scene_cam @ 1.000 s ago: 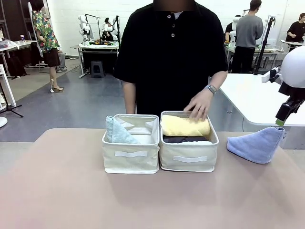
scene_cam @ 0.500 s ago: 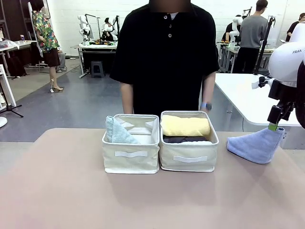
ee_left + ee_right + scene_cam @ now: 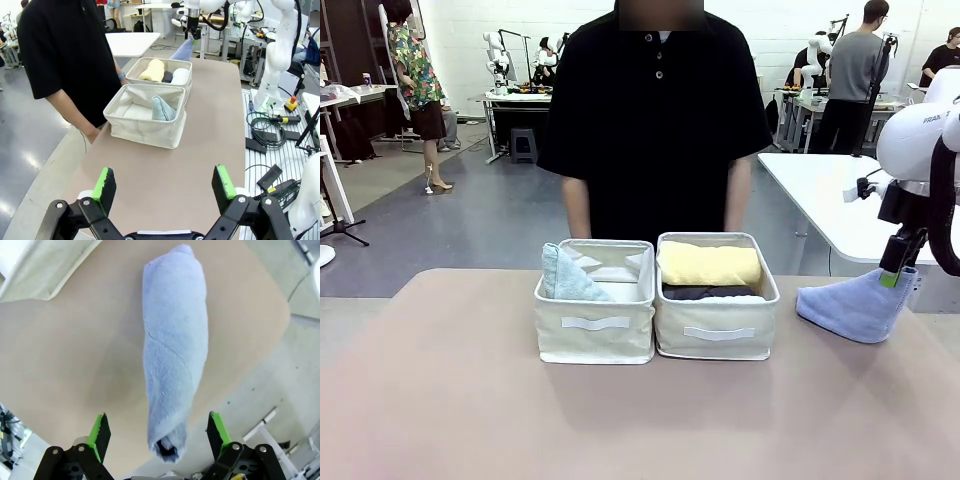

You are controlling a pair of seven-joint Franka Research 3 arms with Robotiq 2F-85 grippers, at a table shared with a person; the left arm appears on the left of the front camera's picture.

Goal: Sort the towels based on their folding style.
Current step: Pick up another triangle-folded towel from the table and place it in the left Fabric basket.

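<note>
Right wrist view: the blue towel (image 3: 172, 355) lay on the table (image 3: 65, 370) straight ahead of my right gripper (image 3: 158, 429), with its open, wrapped end nearest me and its broad end farthest. My right fingers (image 3: 100, 432) stood spread wide, one to each side of that near end, grasping nothing.

From the front, the towel sat at the table's right side, apart from the two bins. The left bin (image 3: 595, 330) held a pale cone-folded towel (image 3: 565, 278). The right bin (image 3: 717, 335) held rolls, with the yellow one (image 3: 708, 264) on top. My left gripper (image 3: 164, 181) hung released over bare table, left of the bins, holding nothing.

I judged the blue towel light, soft and easily squashed, and its fold likely to loosen if pulled by the tip or an outer flap. The safest hold seemed to be across the thick body near the wrapped end, pinching all layers together firmly enough that the terry would not sag or slip.
</note>
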